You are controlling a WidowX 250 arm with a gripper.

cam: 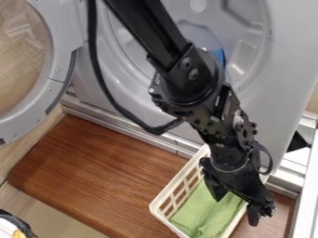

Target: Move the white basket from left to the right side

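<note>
Black robot arm (146, 32) reaching down over a white basket (156, 205) on a wooden desk (99, 172).
From my camera, the basket sits at the desk's right side, near the lower edge of the view, set at a slant, with a folded green cloth (210, 214) inside. My gripper (236, 204) hangs over the basket's right part, its jaws spread apart, one above the cloth, the other by the right rim. Behind stands a grey washing machine (288, 60), its round door (59, 67) open at the left.
</note>
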